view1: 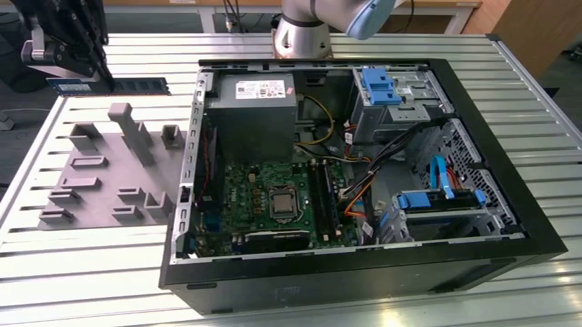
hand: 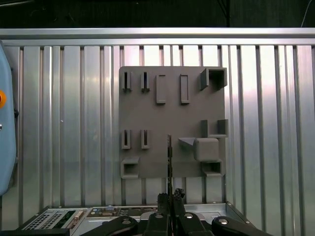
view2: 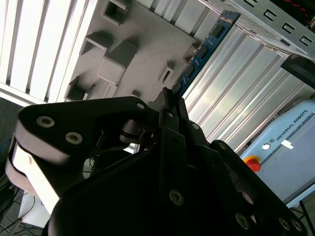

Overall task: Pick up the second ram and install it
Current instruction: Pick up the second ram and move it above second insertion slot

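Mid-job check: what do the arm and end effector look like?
The end effector is black, angular linkage plates dotted with round screw heads, on a pale grey body. The arm is silver-grey tubing with a light blue joint cap.

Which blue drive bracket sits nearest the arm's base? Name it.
The upper blue bracket in the exterior view, close beside the arm's base; the lower blue bracket lies farther off.

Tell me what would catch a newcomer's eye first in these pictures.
The open black computer case, lying on its side in the middle of the exterior view with its green motherboard exposed, draws the eye first. Next, at that view's upper left, the jaws are closed on the second ram, close to a grey fixture plate on the ribbed metal table.
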You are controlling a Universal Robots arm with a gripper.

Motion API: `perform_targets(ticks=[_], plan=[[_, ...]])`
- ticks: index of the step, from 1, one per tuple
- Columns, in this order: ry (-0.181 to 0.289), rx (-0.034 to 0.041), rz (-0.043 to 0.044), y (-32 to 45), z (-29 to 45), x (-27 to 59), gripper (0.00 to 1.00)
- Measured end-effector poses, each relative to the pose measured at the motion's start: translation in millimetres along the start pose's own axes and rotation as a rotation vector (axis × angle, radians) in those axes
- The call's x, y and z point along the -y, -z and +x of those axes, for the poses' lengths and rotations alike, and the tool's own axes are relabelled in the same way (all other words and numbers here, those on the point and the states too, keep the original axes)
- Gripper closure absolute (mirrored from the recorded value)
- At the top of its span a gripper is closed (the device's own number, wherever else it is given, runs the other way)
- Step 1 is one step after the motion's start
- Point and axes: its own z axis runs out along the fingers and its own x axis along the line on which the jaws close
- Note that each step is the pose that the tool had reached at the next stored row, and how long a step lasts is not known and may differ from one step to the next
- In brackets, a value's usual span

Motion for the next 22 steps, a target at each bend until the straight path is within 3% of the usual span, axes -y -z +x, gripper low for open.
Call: perform_targets(ticks=[14, 15, 22], plan=[[0.0, 0.0, 0.0, 0.3, -0.4, 11.3, 0.86], [0.0, 0.0, 0.0, 0.4, -0.6, 17.1, 0.86], [0.0, -0.0001, 0.0, 0.5, -0.7, 20.0, 0.86]])
